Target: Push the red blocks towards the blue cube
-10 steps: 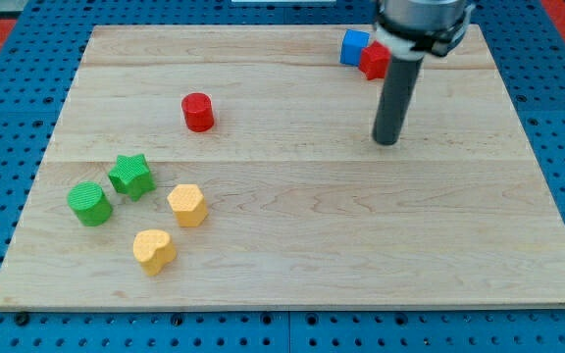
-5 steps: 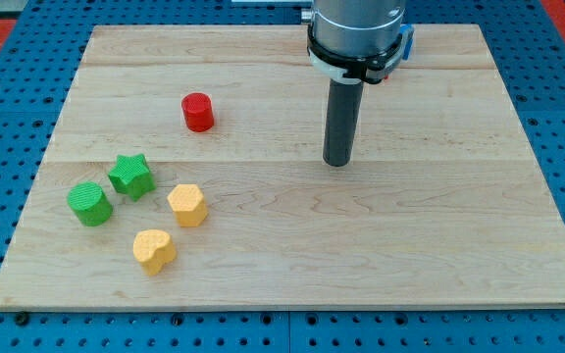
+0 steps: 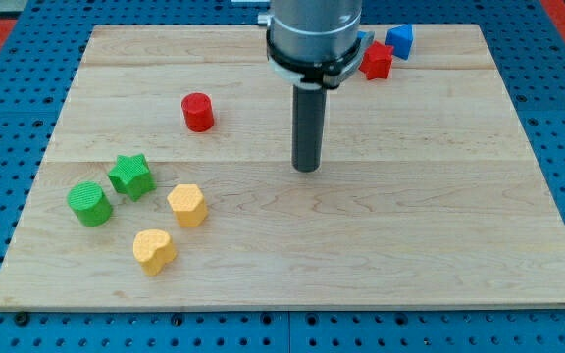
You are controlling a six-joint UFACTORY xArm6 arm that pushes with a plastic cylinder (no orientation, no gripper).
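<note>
We see my tip [image 3: 306, 168] resting on the board [image 3: 420, 235] near its middle, touching no block; the rod has no jaws, so there is nothing to part or close. The arm's grey housing above the tip is cut off by the view's top edge, and it hides a strip of the board's far edge behind it.

Up and to the right of the tip, the red block [image 3: 377, 61] sits just beside the blue cube [image 3: 399, 40]; its exact shape is hard to make out. Up and to the left of the tip stands the red cylinder [image 3: 198, 112], well apart from the blue cube.

Down and far to the left lie the green star [image 3: 130, 176], green cylinder [image 3: 89, 203] and two yellow blocks [image 3: 187, 205] [image 3: 153, 249].

We can read no writing or labels. The board is pale wood, lying on a blue pegboard [image 3: 8, 118] with red at the top corners
</note>
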